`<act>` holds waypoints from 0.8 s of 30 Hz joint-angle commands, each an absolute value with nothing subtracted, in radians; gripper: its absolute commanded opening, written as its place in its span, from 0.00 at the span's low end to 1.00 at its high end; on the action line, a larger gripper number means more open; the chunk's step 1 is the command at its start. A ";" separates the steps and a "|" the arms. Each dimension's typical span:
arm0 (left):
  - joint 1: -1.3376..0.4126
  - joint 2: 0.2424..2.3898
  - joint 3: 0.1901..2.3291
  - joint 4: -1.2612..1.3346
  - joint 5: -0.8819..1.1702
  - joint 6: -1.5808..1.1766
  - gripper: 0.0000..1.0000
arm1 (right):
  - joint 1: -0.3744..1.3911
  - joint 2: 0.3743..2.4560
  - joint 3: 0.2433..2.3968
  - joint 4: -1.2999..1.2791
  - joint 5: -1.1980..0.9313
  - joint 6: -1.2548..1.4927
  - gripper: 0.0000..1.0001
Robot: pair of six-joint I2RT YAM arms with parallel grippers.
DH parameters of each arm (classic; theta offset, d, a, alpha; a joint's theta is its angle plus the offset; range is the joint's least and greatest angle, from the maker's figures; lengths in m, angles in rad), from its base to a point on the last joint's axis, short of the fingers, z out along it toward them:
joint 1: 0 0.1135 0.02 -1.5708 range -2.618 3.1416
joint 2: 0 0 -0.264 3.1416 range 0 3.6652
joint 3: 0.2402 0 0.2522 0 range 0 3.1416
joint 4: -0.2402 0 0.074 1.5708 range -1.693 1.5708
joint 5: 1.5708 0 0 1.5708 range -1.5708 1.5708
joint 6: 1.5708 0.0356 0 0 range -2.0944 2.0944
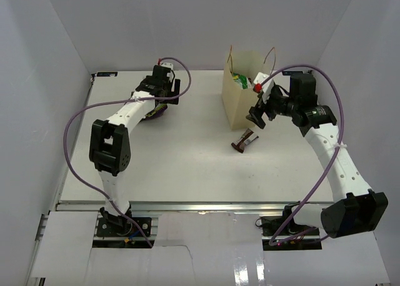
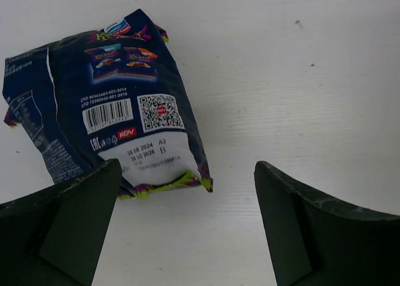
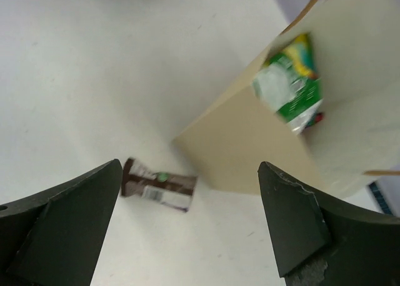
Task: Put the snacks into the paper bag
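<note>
The tan paper bag stands upright at the back right, with a green-white pack showing in its open top. It also shows in the right wrist view, with the pack inside. A brown chocolate bar lies on the table just in front of the bag, also seen by the right wrist. My right gripper is open and empty, above the bar beside the bag. A purple-blue bag lies flat at the back left. My left gripper is open just above its near edge.
White walls close in the table on the left, back and right. The table's front edge runs along a metal rail above the arm bases. Purple cables loop from both arms.
</note>
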State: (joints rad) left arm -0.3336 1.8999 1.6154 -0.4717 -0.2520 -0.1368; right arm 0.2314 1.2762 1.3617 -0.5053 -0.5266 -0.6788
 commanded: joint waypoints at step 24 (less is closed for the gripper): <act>-0.342 2.108 1.667 -0.615 -0.491 -0.026 0.26 | 0.137 1.158 1.135 -0.575 -0.678 -0.606 0.95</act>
